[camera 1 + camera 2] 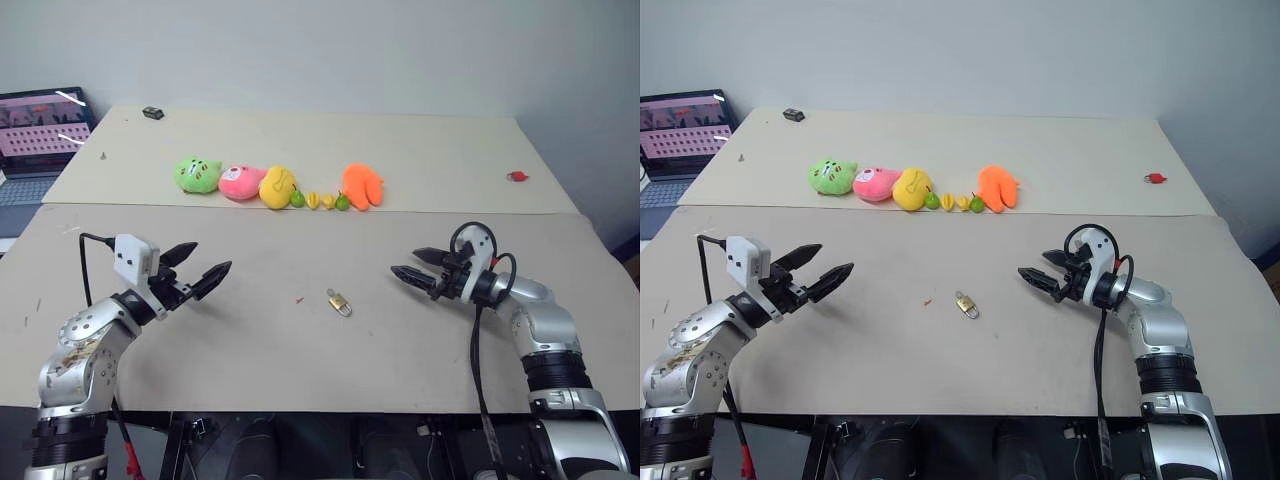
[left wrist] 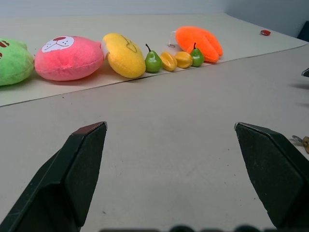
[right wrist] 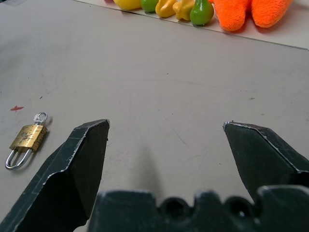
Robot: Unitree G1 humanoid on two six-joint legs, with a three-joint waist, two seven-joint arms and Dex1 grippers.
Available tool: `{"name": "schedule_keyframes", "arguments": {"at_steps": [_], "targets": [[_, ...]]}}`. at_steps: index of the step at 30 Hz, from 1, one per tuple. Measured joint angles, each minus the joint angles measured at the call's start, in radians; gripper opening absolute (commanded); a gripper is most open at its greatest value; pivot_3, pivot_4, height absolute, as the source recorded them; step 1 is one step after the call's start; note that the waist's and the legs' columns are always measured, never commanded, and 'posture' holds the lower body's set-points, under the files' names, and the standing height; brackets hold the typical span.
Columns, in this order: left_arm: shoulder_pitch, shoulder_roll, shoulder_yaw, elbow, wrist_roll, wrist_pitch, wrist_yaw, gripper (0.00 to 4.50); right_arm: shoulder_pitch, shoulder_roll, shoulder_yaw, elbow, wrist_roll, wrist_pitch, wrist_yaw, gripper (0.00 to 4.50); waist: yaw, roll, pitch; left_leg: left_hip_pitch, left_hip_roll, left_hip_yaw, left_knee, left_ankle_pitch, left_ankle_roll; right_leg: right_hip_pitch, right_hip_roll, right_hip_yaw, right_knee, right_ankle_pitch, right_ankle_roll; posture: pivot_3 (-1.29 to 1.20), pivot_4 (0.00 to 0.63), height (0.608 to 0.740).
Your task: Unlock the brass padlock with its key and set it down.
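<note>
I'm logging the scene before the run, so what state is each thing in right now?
brass padlock: lying flat on the near table, shackle closed, key in its base, untouched.
left gripper: fingers open, empty, above the table.
right gripper: fingers open, empty, above the table.
laptop: lid open, screen lit.
plush toys: lying in a row on the far table.

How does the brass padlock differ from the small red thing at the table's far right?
The brass padlock is gold with a silvery shackle; the small red thing is red, its form too small to tell. The padlock lies on the near table between both open grippers; the red thing sits on the far table, near its right edge. Both are tiny and lie untouched.
</note>
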Motion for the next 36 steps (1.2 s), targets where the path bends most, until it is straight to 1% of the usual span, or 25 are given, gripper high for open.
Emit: {"name": "schedule_keyframes", "arguments": {"at_steps": [2,5,8,10,13,15,19,20,23,25,27,32,36], "targets": [[0.000,0.000,-0.001,0.000,0.000,0.000,-0.001,4.50,0.001,0.000,0.000,-0.002,0.000,0.000,0.000,4.49,0.000,0.000,0.000,0.000,0.000,0.000,0.000,0.000,0.000,0.000,0.000,0.000,0.000,0.000,0.000,0.00,0.150,0.722],[0.018,0.016,-0.075,-0.002,0.033,-0.034,-0.079,4.50,0.055,-0.023,0.001,-0.082,0.000,0.019,-0.002,4.49,0.004,0.000,0.000,-0.001,0.000,0.000,0.000,0.000,-0.001,0.000,0.000,0.000,0.000,0.000,-0.001,0.00,0.150,0.722],[0.026,0.026,-0.159,0.003,0.084,-0.096,-0.168,4.50,0.107,-0.061,0.016,-0.175,-0.007,0.085,-0.016,4.49,0.008,0.000,0.000,-0.002,0.000,0.000,0.000,-0.001,-0.001,-0.001,0.000,0.000,-0.001,0.000,-0.001,0.00,0.150,0.722],[0.022,0.058,-0.189,0.003,0.105,-0.142,-0.237,4.50,0.156,-0.091,0.032,-0.285,0.003,0.155,-0.015,4.49,0.010,0.000,0.000,-0.002,0.000,0.000,0.000,-0.001,-0.001,-0.002,0.000,0.000,0.001,-0.001,-0.002,0.00,0.150,0.722],[0.020,0.093,-0.210,0.007,0.126,-0.213,-0.318,4.50,0.210,-0.144,0.039,-0.394,0.010,0.207,-0.006,4.49,0.009,0.000,0.000,-0.002,0.000,0.001,0.000,-0.001,-0.001,-0.003,0.000,0.002,0.001,-0.004,-0.006,0.00,0.150,0.722],[0.007,0.097,-0.220,0.036,0.146,-0.269,-0.358,4.50,0.217,-0.151,0.037,-0.452,0.011,0.258,-0.037,4.49,0.009,0.000,0.000,-0.001,0.000,0.001,0.000,-0.001,-0.001,-0.003,0.001,0.002,0.001,-0.004,-0.007,0.00,0.150,0.722],[-0.040,0.092,-0.237,0.098,0.179,-0.355,-0.392,4.50,0.250,-0.118,0.068,-0.596,0.010,0.350,-0.132,4.49,0.015,0.000,0.000,-0.003,0.001,0.001,0.000,-0.001,-0.001,-0.004,0.001,0.002,0.001,-0.004,-0.006,0.00,0.150,0.722],[-0.059,0.087,-0.240,0.113,0.180,-0.369,-0.397,4.50,0.259,-0.091,0.085,-0.626,0.009,0.384,-0.169,4.49,0.016,0.000,0.000,-0.004,0.001,0.001,0.000,-0.001,-0.001,-0.005,0.001,0.002,0.001,-0.003,-0.005,0.00,0.150,0.722],[-0.092,0.076,-0.256,0.119,0.179,-0.376,-0.412,4.50,0.259,-0.022,0.114,-0.652,0.009,0.468,-0.267,4.49,0.017,0.000,0.000,-0.008,0.000,0.001,0.002,0.000,-0.001,-0.008,0.002,0.003,0.001,0.000,-0.001,0.00,0.150,0.722],[-0.098,0.074,-0.269,0.119,0.179,-0.375,-0.419,4.50,0.259,-0.003,0.118,-0.656,0.005,0.501,-0.313,4.49,0.018,0.000,0.000,-0.009,0.000,0.001,0.002,-0.001,-0.001,-0.008,0.002,0.004,0.001,0.000,-0.001,0.00,0.150,0.722],[-0.098,0.070,-0.275,0.119,0.179,-0.374,-0.421,4.50,0.261,0.001,0.129,-0.674,-0.008,0.509,-0.344,4.49,0.019,0.000,0.000,-0.008,0.000,0.001,0.002,0.000,-0.001,-0.008,0.002,0.004,0.001,0.000,-0.001,0.00,0.150,0.722],[-0.107,0.064,-0.275,0.124,0.178,-0.364,-0.422,4.50,0.289,0.060,0.149,-0.708,-0.037,0.507,-0.427,4.49,0.014,-0.001,-0.001,-0.007,0.001,0.001,0.002,0.000,-0.001,-0.008,0.002,0.004,0.002,0.000,-0.001,0.00,0.150,0.722],[-0.109,0.055,-0.279,0.124,0.178,-0.354,-0.423,4.50,0.301,0.085,0.153,-0.722,-0.044,0.506,-0.453,4.49,0.009,-0.002,-0.001,-0.007,0.001,0.001,0.002,0.000,-0.001,-0.008,0.003,0.004,0.002,0.000,-0.001,0.00,0.150,0.722]]}}
